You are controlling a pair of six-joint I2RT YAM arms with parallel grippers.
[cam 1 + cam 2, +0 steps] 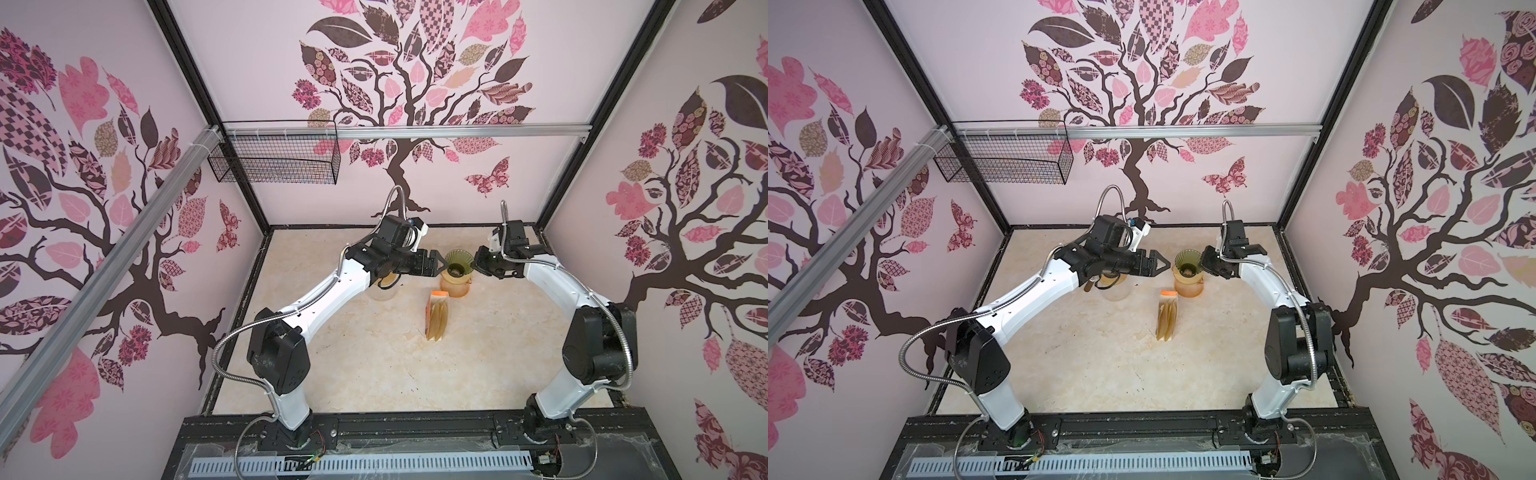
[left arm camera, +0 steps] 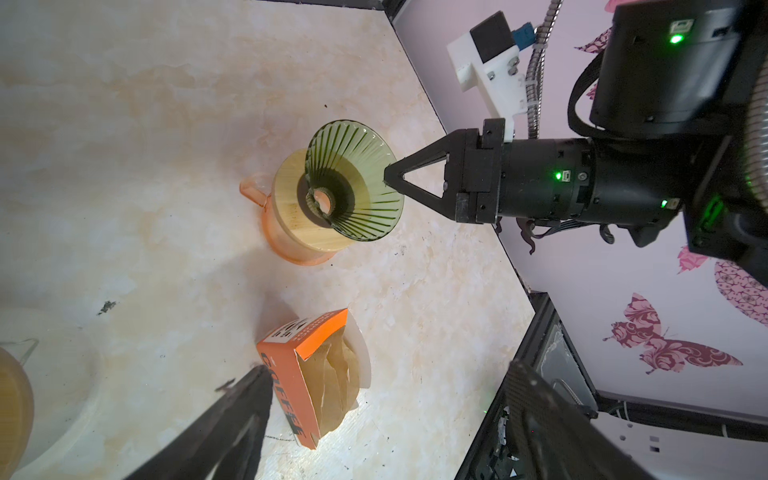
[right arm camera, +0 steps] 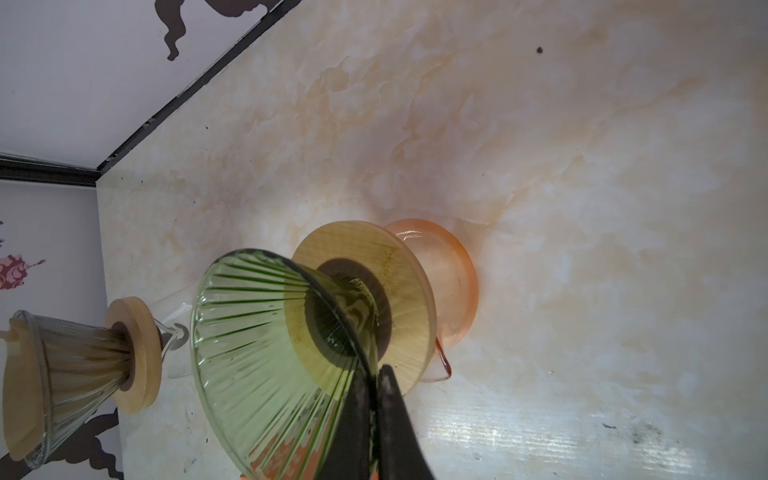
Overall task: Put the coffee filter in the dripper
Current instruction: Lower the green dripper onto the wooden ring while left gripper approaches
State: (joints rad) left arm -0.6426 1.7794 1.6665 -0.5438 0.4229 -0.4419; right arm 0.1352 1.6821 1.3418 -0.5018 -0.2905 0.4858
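Right gripper (image 3: 376,372) clamped on the green dripper (image 3: 257,332) at its rim — my left gripper (image 1: 439,264) gapes empty just beside it.

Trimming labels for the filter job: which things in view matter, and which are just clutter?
In play:
- green dripper
- orange jug under it
- box of filters
- right gripper, pinching the dripper's rim
- left gripper, open

Lying about:
- second dripper on its clear jug
- wire basket

Showed a cream marbled worktop (image 1: 353,357), faintly speckled. Carried an orange carafe (image 1: 456,289), a clear carafe (image 1: 382,294) and an opened filter box (image 2: 289,395).
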